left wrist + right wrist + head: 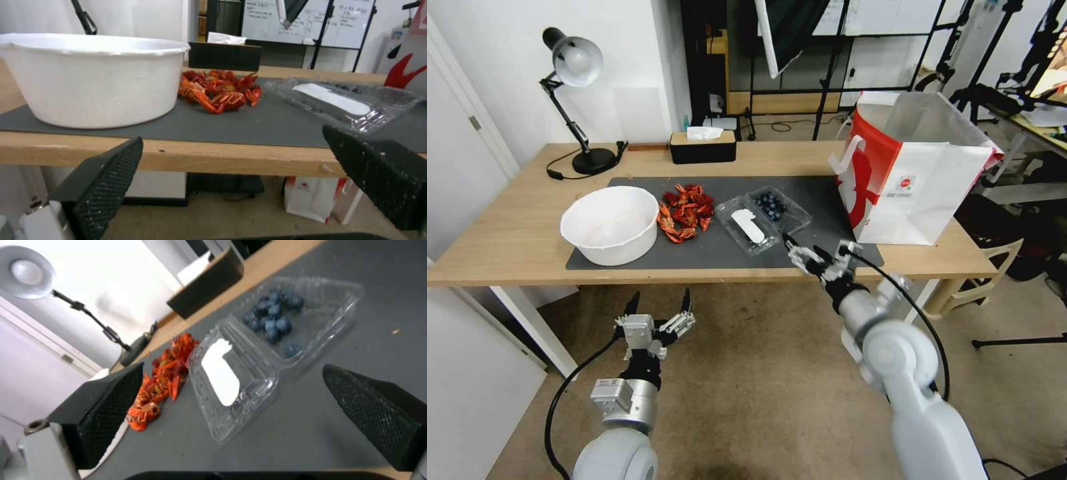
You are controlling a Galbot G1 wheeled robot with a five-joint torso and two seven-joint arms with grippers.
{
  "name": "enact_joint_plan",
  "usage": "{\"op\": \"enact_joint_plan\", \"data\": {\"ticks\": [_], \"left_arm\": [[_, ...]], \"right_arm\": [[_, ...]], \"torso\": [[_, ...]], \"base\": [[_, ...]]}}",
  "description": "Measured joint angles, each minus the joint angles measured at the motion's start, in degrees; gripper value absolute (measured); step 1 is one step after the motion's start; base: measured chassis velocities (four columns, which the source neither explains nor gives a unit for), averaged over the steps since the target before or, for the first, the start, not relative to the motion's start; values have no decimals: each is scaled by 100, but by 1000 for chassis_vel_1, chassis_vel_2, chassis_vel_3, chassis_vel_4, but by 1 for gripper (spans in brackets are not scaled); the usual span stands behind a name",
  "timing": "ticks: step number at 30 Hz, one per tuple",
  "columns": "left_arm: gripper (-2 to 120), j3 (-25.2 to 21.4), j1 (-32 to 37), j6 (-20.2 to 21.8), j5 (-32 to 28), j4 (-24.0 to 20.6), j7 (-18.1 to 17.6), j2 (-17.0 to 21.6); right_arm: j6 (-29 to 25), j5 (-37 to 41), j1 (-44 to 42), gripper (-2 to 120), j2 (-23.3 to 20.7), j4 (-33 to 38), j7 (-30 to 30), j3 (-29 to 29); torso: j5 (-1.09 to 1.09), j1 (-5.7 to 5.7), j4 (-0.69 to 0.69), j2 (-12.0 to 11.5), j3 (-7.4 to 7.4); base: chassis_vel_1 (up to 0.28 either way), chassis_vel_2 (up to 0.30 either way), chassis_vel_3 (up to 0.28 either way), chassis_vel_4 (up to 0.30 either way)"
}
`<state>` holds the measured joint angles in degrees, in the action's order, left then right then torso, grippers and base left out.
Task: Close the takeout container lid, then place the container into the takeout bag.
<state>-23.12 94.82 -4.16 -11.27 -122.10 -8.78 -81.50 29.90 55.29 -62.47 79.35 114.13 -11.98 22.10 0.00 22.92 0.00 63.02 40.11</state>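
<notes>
The takeout container (779, 207) (293, 313) lies open on the grey mat, a clear clamshell with blueberries in its far half. Its lid (748, 229) (233, 380) (338, 100) lies flat toward me, a white sticker on it. At the table's right end stands the takeout bag (914, 177), upright with its mouth open. My right gripper (817, 248) (231, 413) is open and hovers over the mat's front edge, just short of the lid's near corner. My left gripper (659, 302) (231, 186) is open below the table's front edge, in front of the white bowl.
A round white bowl (610, 223) (91, 78) sits at the mat's left. Beside it is a pile of red crayfish (686, 212) (158, 386) (218, 90). A black tissue box (702, 145) and a desk lamp (575, 93) stand at the back. Stands and a chair (980, 267) crowd the right.
</notes>
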Motion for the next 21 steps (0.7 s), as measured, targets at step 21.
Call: {"op": "enact_joint_plan", "data": {"ticks": [21], "left_arm": [[100,-58,-17,-122,34,153,10,-76]], "right_arm": [[731,607,1153,100,105,-1121,-951,-507]], "torso": [[1,0,0,0,0]], "base": [[0,0,0,0]]}}
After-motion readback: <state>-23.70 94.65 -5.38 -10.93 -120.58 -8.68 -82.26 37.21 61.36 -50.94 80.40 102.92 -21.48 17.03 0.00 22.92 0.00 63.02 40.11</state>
